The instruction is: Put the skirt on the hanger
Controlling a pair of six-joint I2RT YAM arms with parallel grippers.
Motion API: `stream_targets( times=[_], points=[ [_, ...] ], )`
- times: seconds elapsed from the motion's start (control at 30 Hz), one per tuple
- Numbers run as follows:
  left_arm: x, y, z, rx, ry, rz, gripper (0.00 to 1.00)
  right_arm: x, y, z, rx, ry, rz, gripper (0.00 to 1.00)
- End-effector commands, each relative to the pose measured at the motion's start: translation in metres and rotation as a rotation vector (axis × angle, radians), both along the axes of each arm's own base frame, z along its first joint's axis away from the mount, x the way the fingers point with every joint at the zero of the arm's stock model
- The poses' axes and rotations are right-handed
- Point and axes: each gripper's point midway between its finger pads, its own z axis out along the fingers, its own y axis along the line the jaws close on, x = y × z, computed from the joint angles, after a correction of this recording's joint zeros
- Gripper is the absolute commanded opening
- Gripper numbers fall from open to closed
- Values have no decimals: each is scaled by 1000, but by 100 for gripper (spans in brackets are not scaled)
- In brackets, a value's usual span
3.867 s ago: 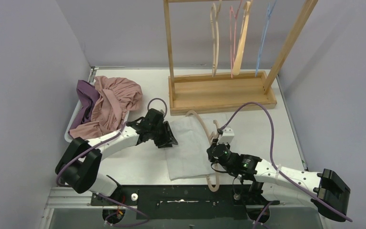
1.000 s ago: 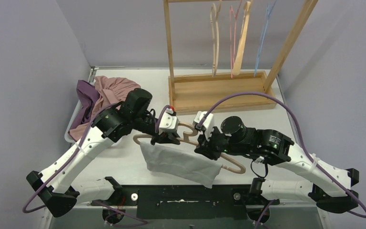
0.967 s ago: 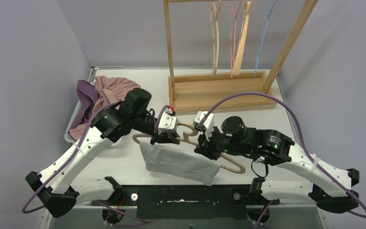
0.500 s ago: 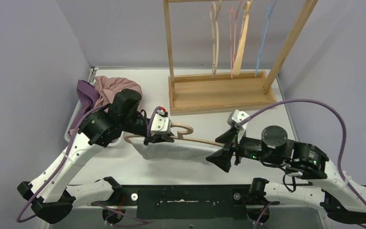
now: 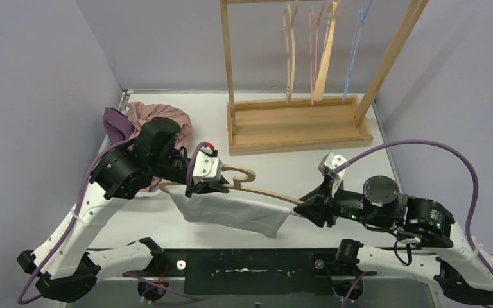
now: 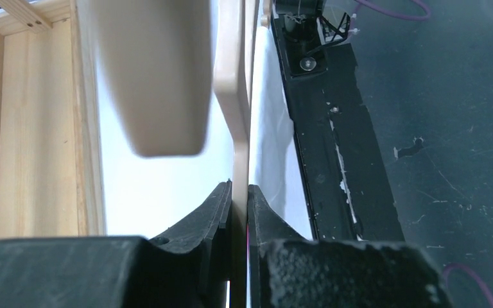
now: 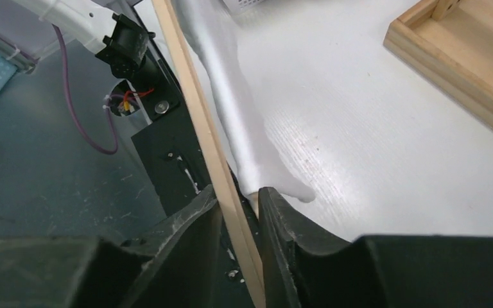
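A wooden hanger is held level above the table's front, its hook pointing away. A white skirt hangs on its bar. My left gripper is shut on the hanger just left of the hook; in the left wrist view the jaws clamp the thin wood, with the skirt to its right. My right gripper is closing on the hanger's right end; in the right wrist view the bar runs between the fingers, and the skirt's corner ends at the fingertips.
A wooden rack with several hangers on its rail stands at the back. A pile of pink clothes and purple cloth lies in a bin at the back left. The rack's base also shows in the left wrist view.
The hanger with the skirt rose off the table and shifted left. My right gripper slid out along the bar to its right end, and the skirt now hangs flatter.
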Motion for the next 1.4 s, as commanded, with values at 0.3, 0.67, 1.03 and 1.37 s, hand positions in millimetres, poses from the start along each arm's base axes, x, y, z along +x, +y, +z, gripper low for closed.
stream_targets(
  times=[0.3, 0.67, 1.03, 1.37],
  points=[
    [119, 40, 89, -434, -236, 817, 65, 45, -6, 43, 113, -141, -233, 0],
    [158, 82, 111, -577, -287, 1151, 71, 86, -46, 96, 237, -312, -536, 0],
    [164, 61, 63, -634, 2, 1189, 70, 126, -22, 138, 285, -473, -680, 0],
    [164, 56, 11, -635, 211, 1255, 68, 156, -24, 156, 270, -486, -916, 0]
  ],
)
